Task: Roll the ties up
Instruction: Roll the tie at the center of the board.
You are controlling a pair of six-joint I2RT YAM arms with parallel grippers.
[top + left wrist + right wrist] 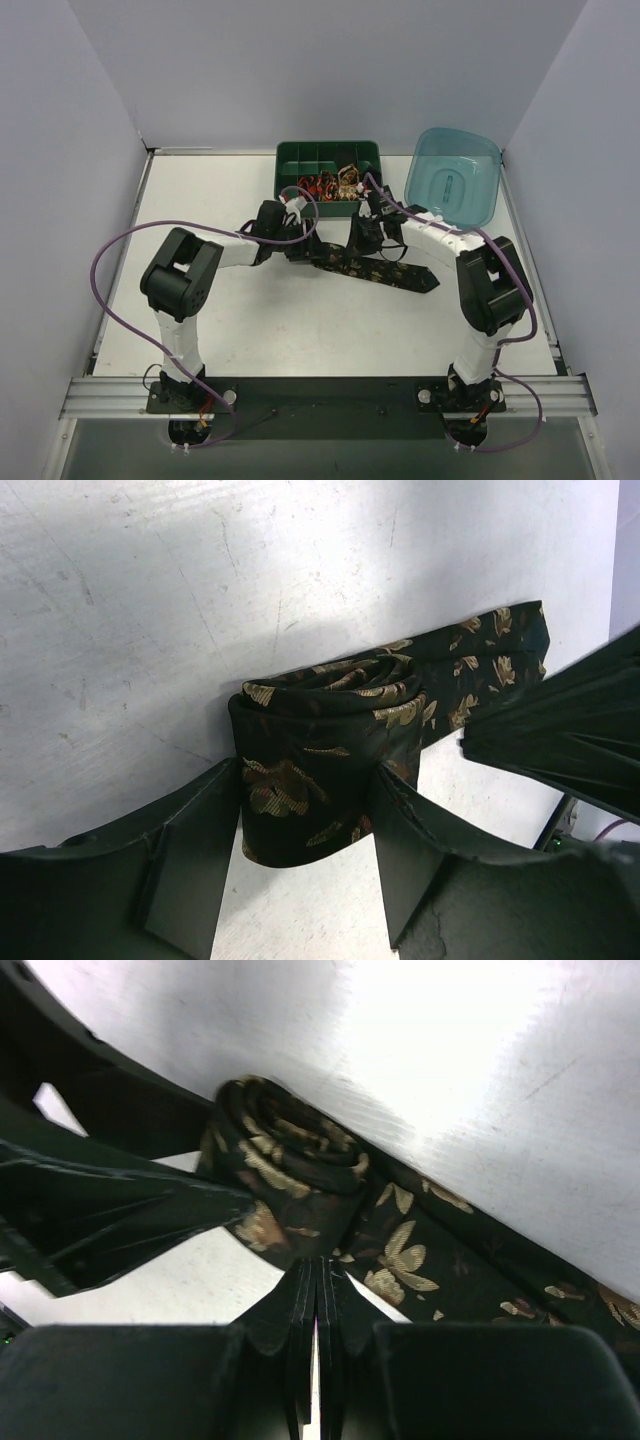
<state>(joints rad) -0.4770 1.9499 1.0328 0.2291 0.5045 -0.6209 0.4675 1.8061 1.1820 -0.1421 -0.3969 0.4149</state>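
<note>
Nearest, left gripper (305,795) hugs the rolled end of the tie (335,730), jaws pressed on both sides, likely keeping the coil tight. Just beside, right gripper (318,1272) closed, tip on the flat strip, probably pinning it. Beyond, tray (326,147) holds rolled ties (335,185)
</note>
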